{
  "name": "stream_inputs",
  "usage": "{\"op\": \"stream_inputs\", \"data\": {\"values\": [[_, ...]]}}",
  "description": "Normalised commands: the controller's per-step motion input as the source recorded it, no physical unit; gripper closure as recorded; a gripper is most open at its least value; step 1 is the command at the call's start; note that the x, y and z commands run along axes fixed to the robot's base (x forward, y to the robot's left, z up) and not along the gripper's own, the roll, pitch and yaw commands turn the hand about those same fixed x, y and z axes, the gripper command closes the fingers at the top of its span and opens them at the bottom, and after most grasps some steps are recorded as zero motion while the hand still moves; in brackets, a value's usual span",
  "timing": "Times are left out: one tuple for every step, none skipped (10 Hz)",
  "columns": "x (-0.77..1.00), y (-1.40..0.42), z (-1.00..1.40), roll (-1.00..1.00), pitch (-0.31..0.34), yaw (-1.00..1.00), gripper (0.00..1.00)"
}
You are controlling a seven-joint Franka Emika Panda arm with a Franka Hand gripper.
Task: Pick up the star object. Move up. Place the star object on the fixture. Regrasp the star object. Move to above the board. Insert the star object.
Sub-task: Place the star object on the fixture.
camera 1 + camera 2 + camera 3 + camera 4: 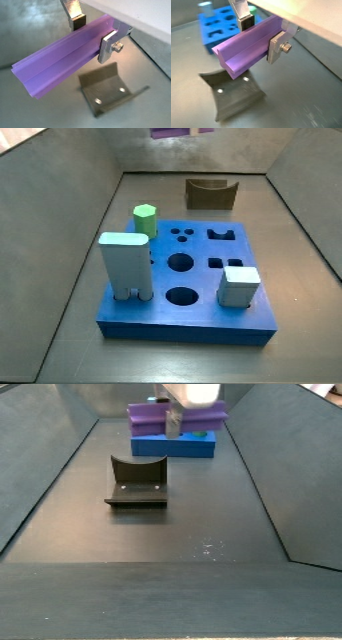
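On my screens the bench [160, 534] is a dark grey floor with sloping walls. The biggest thing on it is the board [201, 298], a thick blue slab with round, square and notched holes. Three pieces stand in it: a tall pale blue-green block [123, 265] near the front left corner, a smaller pale cube [241, 286] at the front right, and a green hexagonal peg [144, 220] further back on the left.

Behind the board in that side view stands the fixture [210, 193], apart from the board, its curved notch facing up. In a side view from the opposite end it [136, 482] sits closer to the camera than the board [194, 447]. Both wrist views show it below the pincer, with two screws in its base plate [107, 90] [232, 92].

The star object [63, 57] is a lilac ridged bar, and it lies roughly level in the air above the bench, not touching the fixture. The pincer [92, 31] is pinching it near the middle, one silver finger [108, 46] on each side. In a side view the pincer [177, 424] hangs high with the bar [174, 416] across it, in front of the board. In the other wrist view I see the same grip [261, 35].
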Motion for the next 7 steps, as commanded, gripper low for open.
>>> {"op": "stream_inputs", "data": {"values": [[0.13,-0.12,-0.03,0.03,0.079,1.00,1.00],[0.07,-0.06,-0.01,0.03,0.082,1.00,1.00],[0.06,-0.06,-0.01,0.03,0.085,1.00,1.00],[0.05,-0.03,-0.01,0.03,0.092,1.00,1.00],[0.05,-0.02,-0.01,0.03,0.098,1.00,1.00],[0.05,-0.01,-0.01,0.03,0.107,1.00,1.00],[0.05,-0.01,-0.01,0.04,0.115,1.00,1.00]]}}
